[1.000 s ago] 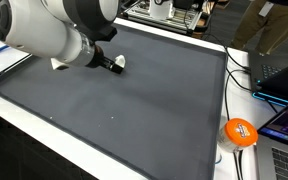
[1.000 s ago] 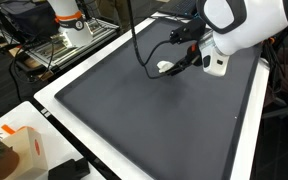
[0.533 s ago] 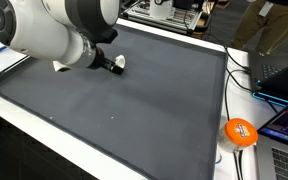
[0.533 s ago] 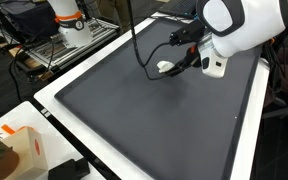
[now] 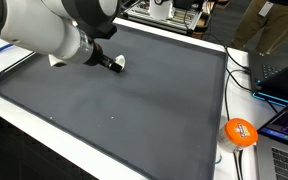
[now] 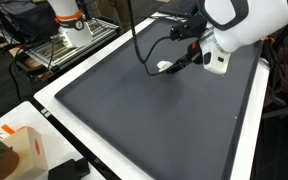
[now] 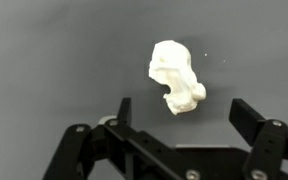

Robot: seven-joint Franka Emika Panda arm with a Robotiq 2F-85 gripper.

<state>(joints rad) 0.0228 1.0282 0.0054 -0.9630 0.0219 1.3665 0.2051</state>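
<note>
A small white lumpy object (image 7: pixel 176 75) lies on the dark grey mat (image 7: pixel 54 60). In the wrist view my gripper (image 7: pixel 184 110) hangs over it, open, with the lump's near end between the two black fingers (image 7: pixel 246 115) and untouched. In both exterior views the white lump (image 5: pixel 119 63) (image 6: pixel 165 68) shows just beyond the gripper (image 5: pixel 106 61) (image 6: pixel 183 56), whose fingers hide part of it. Nothing is held.
The mat (image 5: pixel 154 110) fills a white-edged table (image 6: pixel 46 98). An orange round object (image 5: pixel 240 132) and a laptop (image 5: pixel 284 75) sit off its edge. A black cable (image 6: pixel 136 45) hangs from the arm. A second robot base (image 6: pixel 69 22) and a box (image 6: pixel 14 145) stand beside the table.
The arm has shifted only slightly over the white lump. The jaws stay open and the lump has not moved.
</note>
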